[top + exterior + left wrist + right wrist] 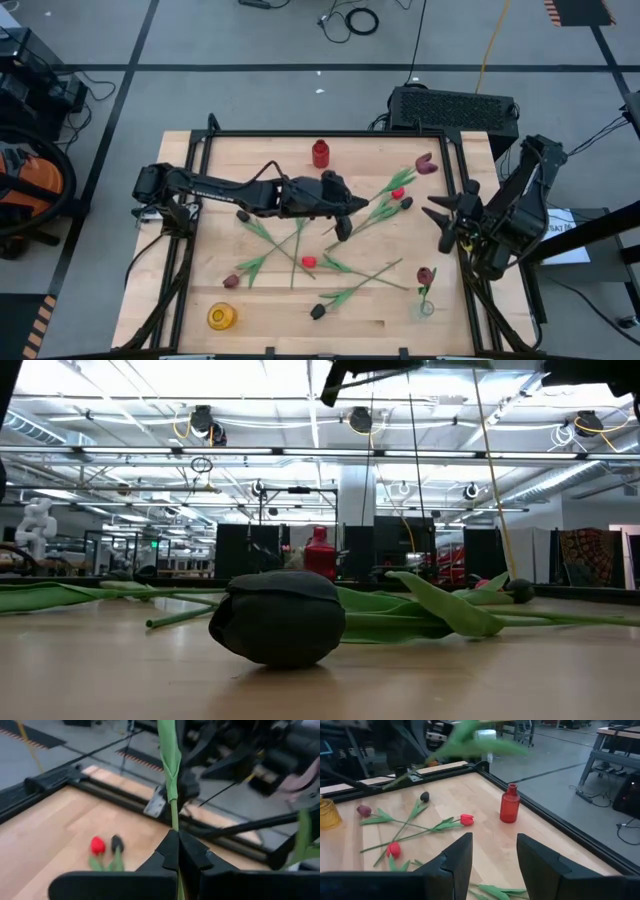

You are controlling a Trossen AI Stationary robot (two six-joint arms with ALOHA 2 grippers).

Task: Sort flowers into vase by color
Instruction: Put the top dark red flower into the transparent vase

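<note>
The task is at an early stage: only one maroon tulip (425, 274) stands in the clear vase (427, 307) at the near right of the bench (270, 310). The red vase (320, 153) and yellow vase (221, 316) look empty. The other flowers (300, 250) lie scattered, with thin green stems. The left gripper (176, 851) pinches one green stem (170, 765) above the middle. The right gripper (492, 855) waits at the right edge, its fingers partly open.

Vases: three, red (320, 153), yellow (221, 317), clear (427, 308)
Red tulips (398, 193): three
Maroon tulips (427, 163): three
Black tulips (318, 312): three
Tulip stem (171, 795), head unseen: none
</note>
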